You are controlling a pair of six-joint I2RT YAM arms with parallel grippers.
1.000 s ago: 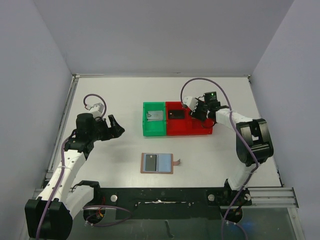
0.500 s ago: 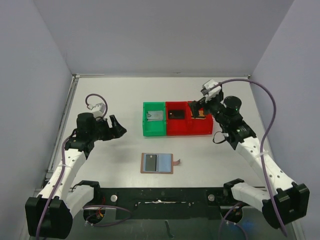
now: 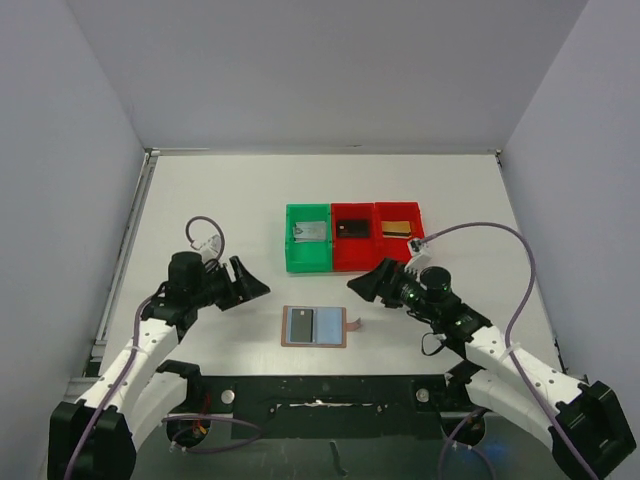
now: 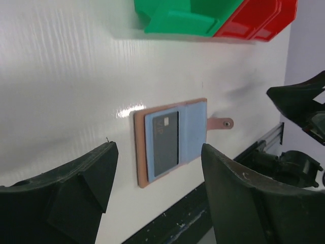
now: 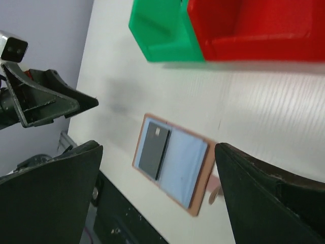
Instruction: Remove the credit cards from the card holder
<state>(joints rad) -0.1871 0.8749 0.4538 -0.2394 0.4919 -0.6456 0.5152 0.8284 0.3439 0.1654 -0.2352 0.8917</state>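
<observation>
A white table [image 3: 220, 200] seen from above, with two robot arms at its near edge. The right gripper [image 3: 362, 284] had just left the far side of the table, where a second earlier it hung over the right-hand compartment of the red bin [image 3: 380, 262]. It had swung back toward the near edge, with its jaws spread wide and nothing between them. A gold-tan card [image 3: 396, 228] lay in the compartment it had left. A black card [image 3: 350, 226] lay in the red bin's other compartment, and a silver-grey card [image 3: 310, 232] in the green bin [image 3: 308, 263] beside it.

The left gripper [image 3: 255, 287] had drifted a little nearer the middle, and its jaws were also apart and empty.

Between the two grippers, near the middle of the near edge, the brown card holder [image 3: 315, 326] lay open and flat, with its strap tab [image 3: 353, 324] pointing right. Both wrist views showed one dark card [image 4: 166, 142] in its left pocket, so the job looked almost done. That last card probably remained to be pulled out, and both arms seemed placed to reach for it.
</observation>
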